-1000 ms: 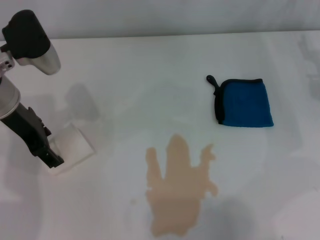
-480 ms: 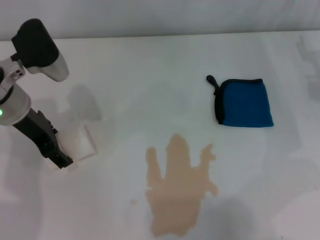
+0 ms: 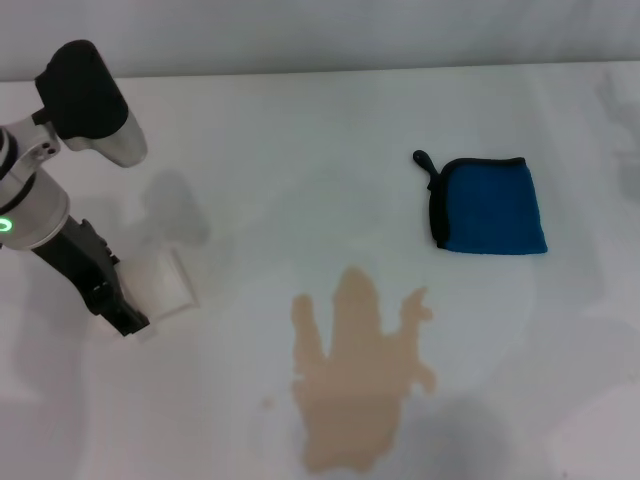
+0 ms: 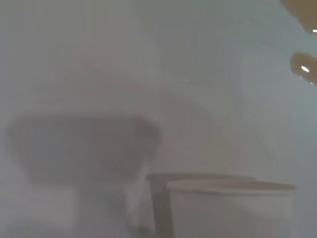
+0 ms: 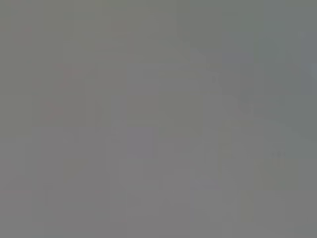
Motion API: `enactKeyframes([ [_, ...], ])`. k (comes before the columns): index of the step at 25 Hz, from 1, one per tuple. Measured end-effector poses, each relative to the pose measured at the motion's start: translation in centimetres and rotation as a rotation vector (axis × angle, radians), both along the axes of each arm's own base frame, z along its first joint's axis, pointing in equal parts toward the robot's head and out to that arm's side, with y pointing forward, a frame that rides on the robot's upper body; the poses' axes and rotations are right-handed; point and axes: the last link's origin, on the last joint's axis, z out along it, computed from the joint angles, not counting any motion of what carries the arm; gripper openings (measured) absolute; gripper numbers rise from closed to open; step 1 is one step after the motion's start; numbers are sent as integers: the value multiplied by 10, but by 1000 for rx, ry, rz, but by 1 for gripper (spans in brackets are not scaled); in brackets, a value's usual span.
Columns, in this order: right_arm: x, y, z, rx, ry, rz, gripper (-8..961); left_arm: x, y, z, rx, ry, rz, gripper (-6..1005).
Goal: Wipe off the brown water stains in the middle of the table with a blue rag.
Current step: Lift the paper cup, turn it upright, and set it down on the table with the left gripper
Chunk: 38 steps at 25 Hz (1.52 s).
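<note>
I find the left end effector (image 3: pixel 130 305) at the left side of the broad white smooth counter (image 3: pixel 300 130), open beside a white paper cup (image 3: pixel 160 282), well apart from the spill, presumably to keep it out of the wiping path. The small folded bright blue rag with black trim (image 3: pixel 490 205) lies untouched on the far right, apart from the tan-brown lobed puddle of water stains (image 3: pixel 355 375) at near centre. The right end effector is not in view, so I judge wiping not yet begun.

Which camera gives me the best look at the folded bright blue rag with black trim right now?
The head view. There the folded blue rag lies fully visible on the white table, apart from the tan-brown puddle. The left wrist view shows only a white paper cup and puddle edges; the right wrist view shows nothing recognisable.
</note>
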Motion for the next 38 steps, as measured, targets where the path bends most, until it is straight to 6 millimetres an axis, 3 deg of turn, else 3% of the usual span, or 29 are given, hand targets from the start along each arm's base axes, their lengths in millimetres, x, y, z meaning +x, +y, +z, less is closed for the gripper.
enactKeyframes([
  [4,2,-2,1,7,5,-8,831,2,3,0,14,-9,-12,862],
  [10,3,-3,0,7,6,-11,831,7,5,-2,20,-30,-21,733],
  [15,4,-4,1,7,6,-13,830,13,8,-1,48,-72,-28,684],
  [21,5,-5,0,6,5,-16,830,15,14,8,203,-217,-19,652],
  [32,5,-4,0,5,4,-14,830,-15,15,15,586,-638,108,581],
  [38,5,-4,2,6,1,-14,830,-40,8,3,720,-819,184,570],
])
